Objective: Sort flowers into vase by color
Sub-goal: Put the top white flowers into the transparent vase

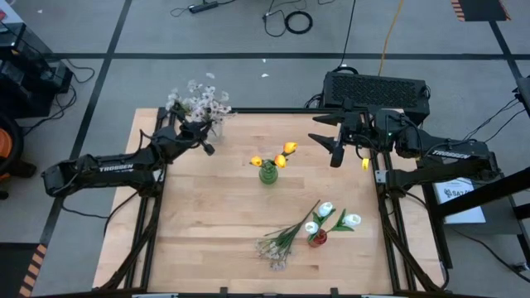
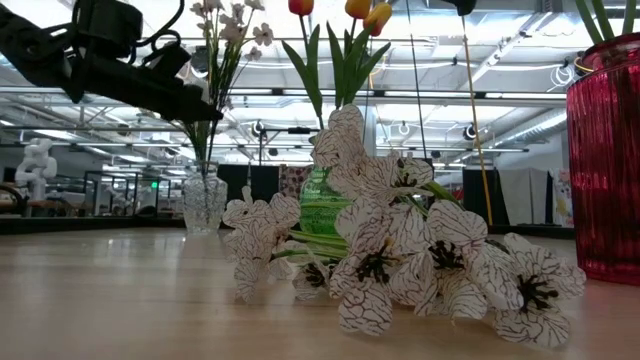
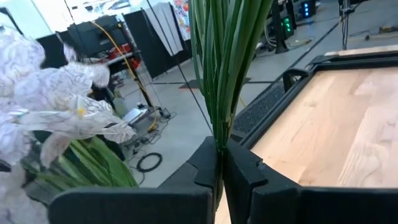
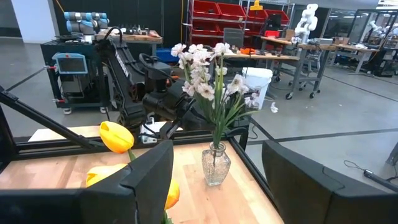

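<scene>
A clear glass vase (image 2: 203,198) (image 4: 216,163) stands at the table's far left corner with a spray of pale blossoms (image 1: 199,101) (image 4: 205,68) in it. My left gripper (image 1: 201,136) (image 3: 221,165) is shut on that spray's green stems. Orange-yellow tulips (image 1: 281,157) (image 4: 116,137) stand in a green vase (image 1: 267,173) (image 2: 325,205) at the table's middle. White tulips (image 1: 327,211) stand in a red vase (image 1: 317,238) (image 2: 605,160) a little right of the middle, toward the near edge. Another pale spray (image 1: 280,244) (image 2: 400,260) lies flat on the table beside it. My right gripper (image 1: 335,153) (image 4: 217,180) hovers open, right of the green vase. My left gripper pinches the spray's bundle of green stems (image 3: 219,134) between its two fingers, above the clear vase's mouth and below the blossoms. The fingers come nearly level from the table's left and near side, across the stems. The spray stands upright, its lower end in the vase.
The table (image 1: 207,232) has bare wood on its left and near-left part. A black box (image 1: 377,87) sits just beyond the far right edge. The table's dark frame (image 3: 292,74) runs close by the clear vase.
</scene>
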